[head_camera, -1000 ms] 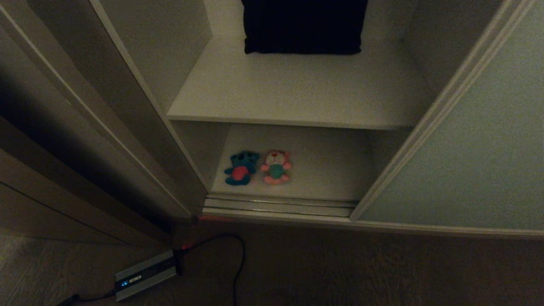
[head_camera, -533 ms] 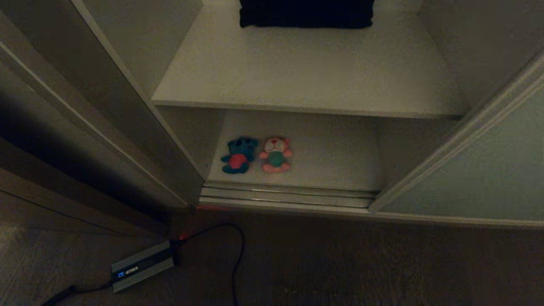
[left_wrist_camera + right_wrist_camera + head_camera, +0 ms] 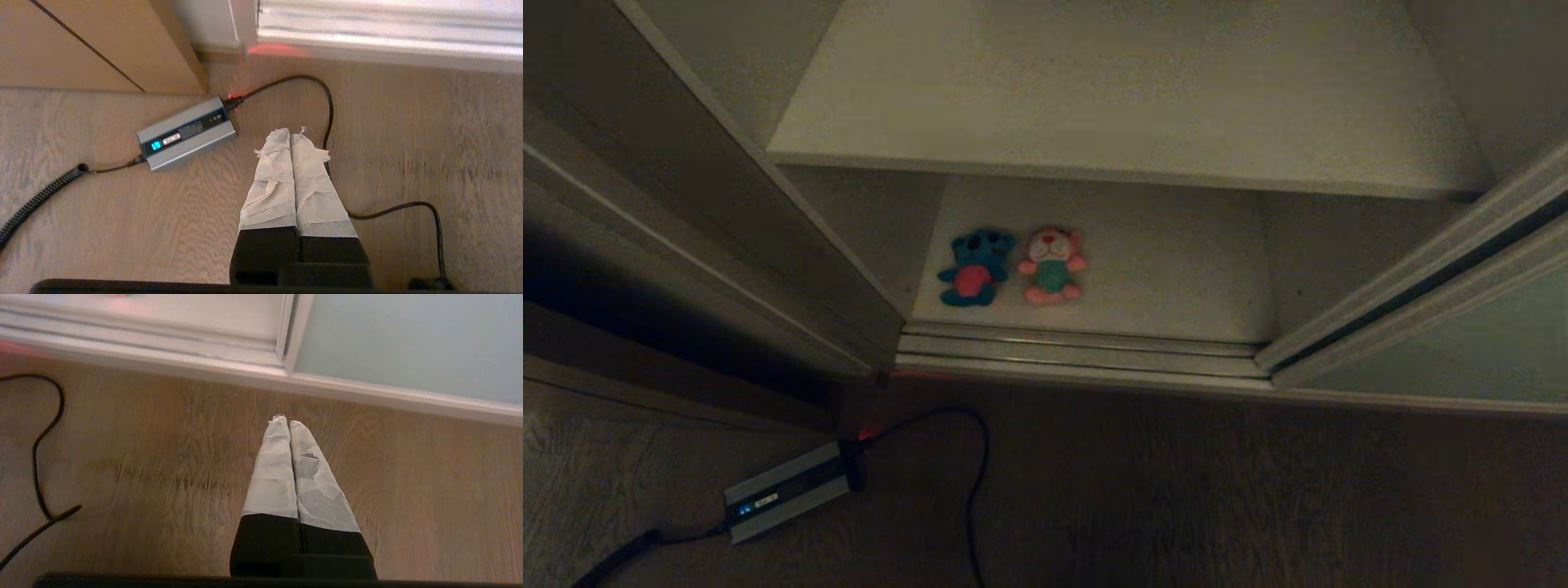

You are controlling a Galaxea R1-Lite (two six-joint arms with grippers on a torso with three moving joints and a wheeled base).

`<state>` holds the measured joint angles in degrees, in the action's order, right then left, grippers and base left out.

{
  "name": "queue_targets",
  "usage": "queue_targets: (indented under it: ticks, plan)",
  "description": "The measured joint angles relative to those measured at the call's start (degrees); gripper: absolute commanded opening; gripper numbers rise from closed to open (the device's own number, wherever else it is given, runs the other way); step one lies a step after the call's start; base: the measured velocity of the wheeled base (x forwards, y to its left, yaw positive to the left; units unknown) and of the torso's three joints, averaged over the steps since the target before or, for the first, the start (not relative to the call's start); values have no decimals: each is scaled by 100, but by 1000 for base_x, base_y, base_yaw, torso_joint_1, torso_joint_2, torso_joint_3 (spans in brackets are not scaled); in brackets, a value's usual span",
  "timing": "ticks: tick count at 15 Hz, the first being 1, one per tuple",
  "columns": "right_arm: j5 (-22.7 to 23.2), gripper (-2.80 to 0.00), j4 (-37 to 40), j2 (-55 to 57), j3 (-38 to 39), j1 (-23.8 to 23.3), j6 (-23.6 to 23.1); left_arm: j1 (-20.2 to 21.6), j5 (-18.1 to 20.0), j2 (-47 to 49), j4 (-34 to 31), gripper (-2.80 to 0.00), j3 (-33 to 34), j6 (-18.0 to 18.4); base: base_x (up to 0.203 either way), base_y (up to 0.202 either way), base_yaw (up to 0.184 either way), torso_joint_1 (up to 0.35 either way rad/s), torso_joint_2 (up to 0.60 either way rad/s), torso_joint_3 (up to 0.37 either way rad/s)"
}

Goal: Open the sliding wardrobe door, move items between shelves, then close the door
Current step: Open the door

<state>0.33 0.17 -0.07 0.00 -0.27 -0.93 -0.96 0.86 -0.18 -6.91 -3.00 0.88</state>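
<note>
The wardrobe stands open. Its pale grey-green sliding door [image 3: 1462, 351] is pushed to the right, also seen in the right wrist view [image 3: 408, 335]. On the lower shelf [image 3: 1168, 278] lie a blue plush toy [image 3: 974, 268] with a red belly and a pink plush toy [image 3: 1052, 265] in a teal shirt, side by side near its left wall. The upper shelf [image 3: 1127, 90] shows bare board. My left gripper [image 3: 291, 132] hangs shut over the wooden floor, holding nothing. My right gripper [image 3: 284, 422] is likewise shut and empty, over the floor in front of the door's bottom rail.
A ribbed metal floor track [image 3: 1078, 351] runs along the wardrobe's front. A grey power box [image 3: 784, 490] with a black cable [image 3: 976, 482] lies on the floor at the left; in the left wrist view the box [image 3: 186, 132] and the cable [image 3: 329, 106] lie beside my fingers. Dark brown panels [image 3: 621, 245] stand at the left.
The whole head view has shifted as the camera sank and tilted: the dark cushion on the upper shelf has left the top of the picture. The toys have not moved, but the door has slid further right.
</note>
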Motion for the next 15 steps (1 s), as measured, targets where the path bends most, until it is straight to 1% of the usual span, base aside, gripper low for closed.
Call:
queue_targets:
  ticks: [15]
  plan:
    - [0, -280, 2, 5, 0, 0, 0, 0, -33, 5, 0, -280, 0, -28, 0, 0, 0, 3, 2, -199]
